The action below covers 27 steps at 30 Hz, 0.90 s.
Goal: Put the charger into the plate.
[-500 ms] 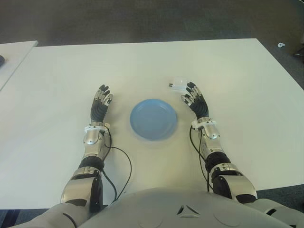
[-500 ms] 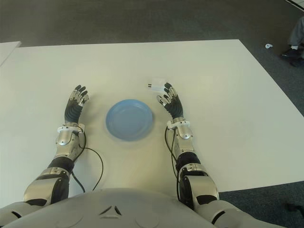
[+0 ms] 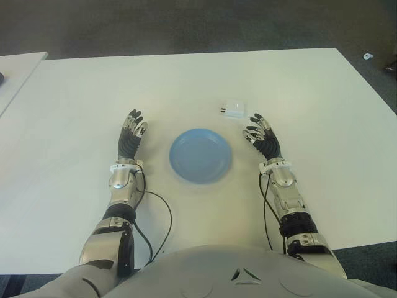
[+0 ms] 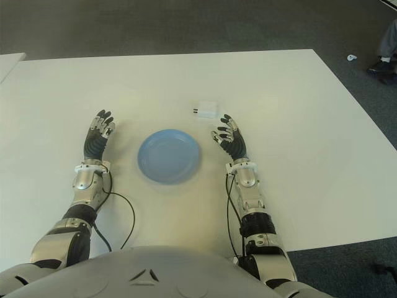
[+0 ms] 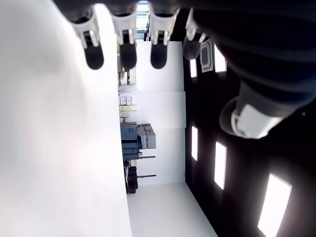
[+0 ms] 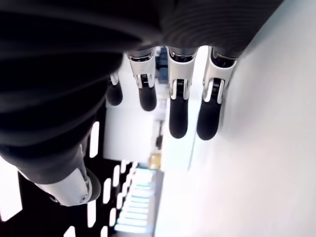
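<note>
A white table (image 3: pixel 74 93) filled most of the scene, with a blue plate (image 3: pixel 200 155) lying empty near its middle, straight ahead of the robot. The left hand (image 3: pixel 130 138) showed to the left of the plate, fingers extended and relaxed, holding nothing. The right hand (image 3: pixel 263 138) showed to the plate's right, fingers likewise spread and empty, its fingertips (image 6: pixel 177 123) reaching out over bare tabletop in the right wrist view. The charger (image 3: pixel 234 110), a small white block, lay flat on the table beyond the plate's far right edge, just past the right hand and apart from it. It looked light, rigid and smooth-sided, so likely a little slippery; a pinch across its two broad faces or its long sides would seem the surest hold. A dark stub at its left end was probably the plug or a port, though too small to make out. Neither wrist view showed the charger, and whether either hand touched the table could not be told.
</note>
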{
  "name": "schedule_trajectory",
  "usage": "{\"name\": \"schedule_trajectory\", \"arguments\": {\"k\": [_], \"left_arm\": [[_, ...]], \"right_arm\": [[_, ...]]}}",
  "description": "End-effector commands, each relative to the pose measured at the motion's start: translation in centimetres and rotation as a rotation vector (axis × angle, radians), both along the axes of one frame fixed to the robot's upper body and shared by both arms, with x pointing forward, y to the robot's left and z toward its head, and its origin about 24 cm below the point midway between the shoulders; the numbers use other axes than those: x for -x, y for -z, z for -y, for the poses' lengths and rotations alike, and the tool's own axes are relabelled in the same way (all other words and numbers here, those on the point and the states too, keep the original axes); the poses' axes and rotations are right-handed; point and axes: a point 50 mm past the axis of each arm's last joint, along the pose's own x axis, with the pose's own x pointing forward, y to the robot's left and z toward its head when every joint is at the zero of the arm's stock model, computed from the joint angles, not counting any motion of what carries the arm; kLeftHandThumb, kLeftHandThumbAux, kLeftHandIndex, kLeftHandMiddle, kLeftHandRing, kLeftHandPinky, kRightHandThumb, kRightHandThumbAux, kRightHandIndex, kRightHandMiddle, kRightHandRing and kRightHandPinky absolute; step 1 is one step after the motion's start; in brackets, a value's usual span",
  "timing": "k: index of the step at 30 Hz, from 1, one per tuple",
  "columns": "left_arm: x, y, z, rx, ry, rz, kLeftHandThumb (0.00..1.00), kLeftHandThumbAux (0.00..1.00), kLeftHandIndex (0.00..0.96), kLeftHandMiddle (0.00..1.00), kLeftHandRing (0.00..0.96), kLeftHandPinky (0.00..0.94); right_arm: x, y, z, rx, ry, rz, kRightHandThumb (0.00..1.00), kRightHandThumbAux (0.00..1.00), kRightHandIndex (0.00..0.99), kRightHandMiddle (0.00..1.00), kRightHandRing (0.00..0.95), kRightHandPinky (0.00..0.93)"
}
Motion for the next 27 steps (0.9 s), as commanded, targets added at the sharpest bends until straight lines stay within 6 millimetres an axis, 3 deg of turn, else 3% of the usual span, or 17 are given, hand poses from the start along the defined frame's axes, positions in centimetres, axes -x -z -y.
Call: {"name": "schedule_trajectory", "arguments": {"k": [1, 19, 27], "left_arm": [[4.4, 5.2, 1.3, 0.069, -0.013, -0.294, 0.000, 0.562, 0.018, 0.098, 0.104, 0.132], [4.4, 5.3, 1.3, 0.075, -0.001, -0.298, 0.000, 0.563, 0.017, 0.101, 0.105, 0.130], [4.4, 5.3, 1.4, 0.073, 0.002, -0.300, 0.000, 0.556, 0.017, 0.101, 0.105, 0.130]], "right_arm": [[-0.5, -0.8, -0.1, 0.068, -0.022, -0.062, 0.245, 0.681, 0.000, 0.168, 0.258, 0.354], [-2.6, -4.5, 0.2, 0.320, -0.164, -0.146, 0.173, 0.643, 0.000, 0.161, 0.317, 0.439], [-3.3, -5.9, 0.0, 0.469, -0.184, -0.090, 0.206, 0.645, 0.000, 0.238, 0.374, 0.458]]}}
